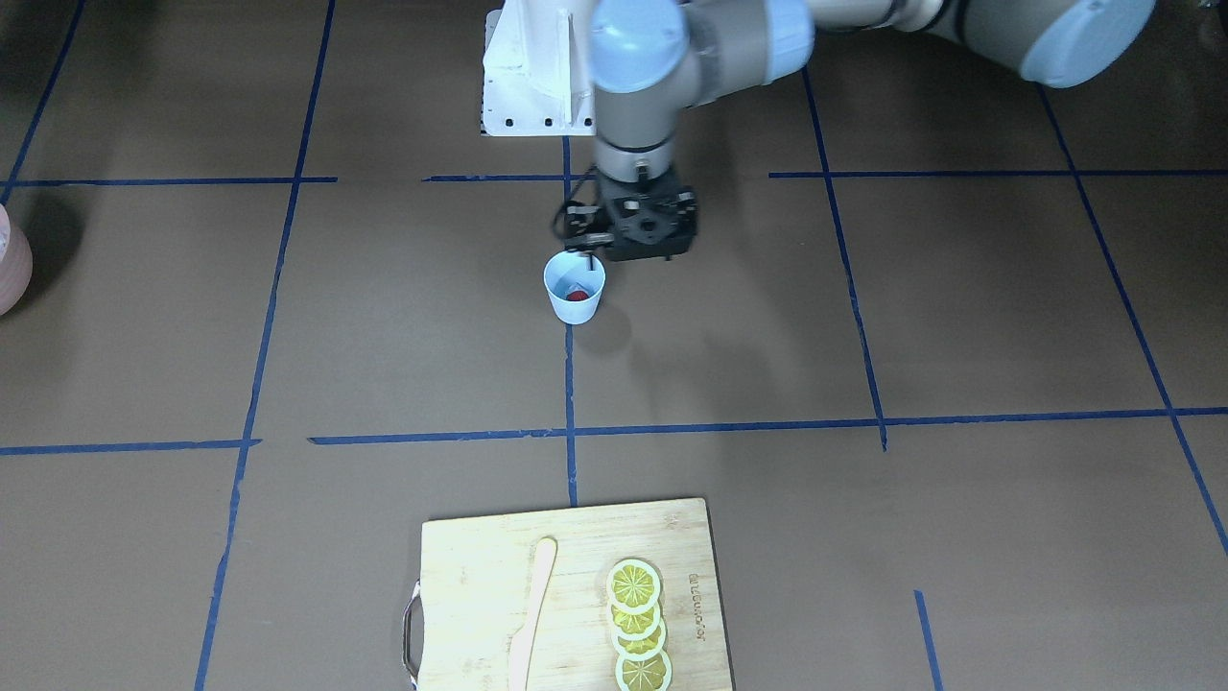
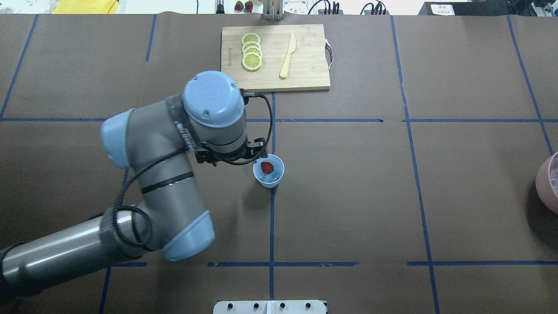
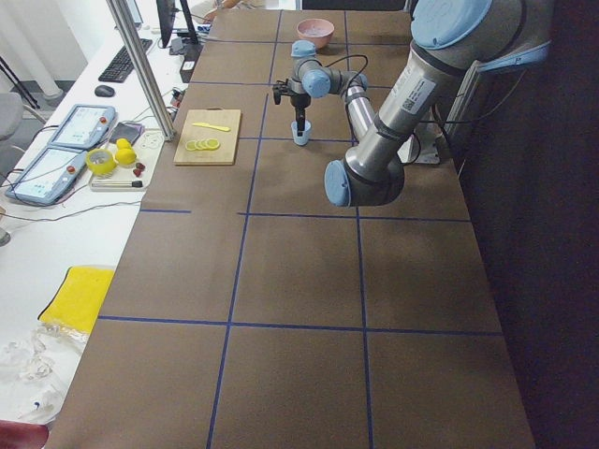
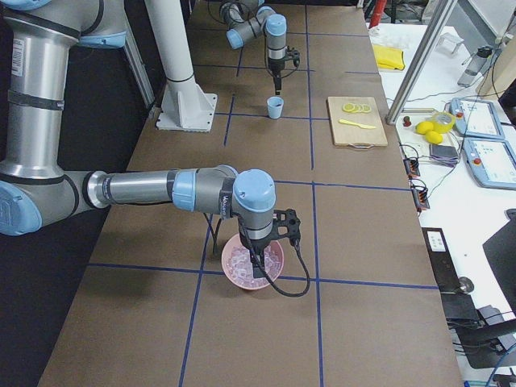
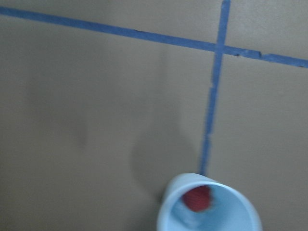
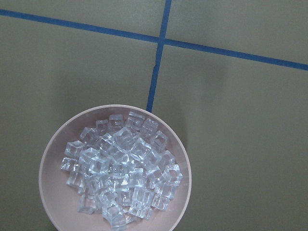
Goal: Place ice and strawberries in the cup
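Overhead view: cup [image 2: 269,183] at centre, strawberry [image 2: 267,167] inside it; cutting board [image 2: 309,65] top centre; bowl [image 2: 542,181] at right edge.

A long table [image 2: 348,196] fills the room, wrapped in dull brown paper and marked into large squares by blue tape lines [image 2: 271,218] (some strips stop short at the crossings); the light is even and soft, leaving only faint shadows on the paper. Along the far long edge runs a white bench [image 3: 56,234], cluttered with screens [image 3: 80,124], a keyboard [image 3: 123,64] and a yellow cloth [image 3: 77,290]; a slanted metal post [image 3: 140,65] rises between bench and table. On the near side the floor [image 3: 552,281] lies dark, almost black.
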`<state>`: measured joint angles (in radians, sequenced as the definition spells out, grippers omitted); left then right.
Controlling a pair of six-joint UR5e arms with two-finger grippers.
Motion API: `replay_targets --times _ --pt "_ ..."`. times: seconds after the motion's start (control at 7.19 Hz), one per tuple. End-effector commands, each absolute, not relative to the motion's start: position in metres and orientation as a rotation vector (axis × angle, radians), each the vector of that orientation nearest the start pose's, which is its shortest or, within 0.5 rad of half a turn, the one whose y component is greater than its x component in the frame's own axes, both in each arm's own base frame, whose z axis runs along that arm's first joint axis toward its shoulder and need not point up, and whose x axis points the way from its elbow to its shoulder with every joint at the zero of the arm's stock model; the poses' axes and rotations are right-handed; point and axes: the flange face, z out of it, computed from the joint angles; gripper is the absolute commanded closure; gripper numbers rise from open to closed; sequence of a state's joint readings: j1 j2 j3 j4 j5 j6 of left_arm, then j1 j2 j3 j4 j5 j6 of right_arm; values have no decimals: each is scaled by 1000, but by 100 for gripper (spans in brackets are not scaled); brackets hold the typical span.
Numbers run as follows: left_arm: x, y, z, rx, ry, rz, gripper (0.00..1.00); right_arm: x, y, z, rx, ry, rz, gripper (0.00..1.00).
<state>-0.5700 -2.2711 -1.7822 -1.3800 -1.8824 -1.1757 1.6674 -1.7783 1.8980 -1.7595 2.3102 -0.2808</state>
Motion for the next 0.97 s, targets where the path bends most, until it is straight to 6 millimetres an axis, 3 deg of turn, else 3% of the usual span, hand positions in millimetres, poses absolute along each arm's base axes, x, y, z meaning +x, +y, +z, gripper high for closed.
replay_targets --times 0.0,0.14,0.42,0.83 --pt "383 -483 261 113 744 167 0 104 -387 613 73 -739 -149 0" --pt "317 -511 310 124 725 247 0 104 -387 613 73 -739 -149 0" --pt "197 -536 388 137 733 356 0 104 -387 613 73 -739 -149 0" --pt "50 -532 495 134 733 365 0 104 -387 613 73 -739 -149 0"
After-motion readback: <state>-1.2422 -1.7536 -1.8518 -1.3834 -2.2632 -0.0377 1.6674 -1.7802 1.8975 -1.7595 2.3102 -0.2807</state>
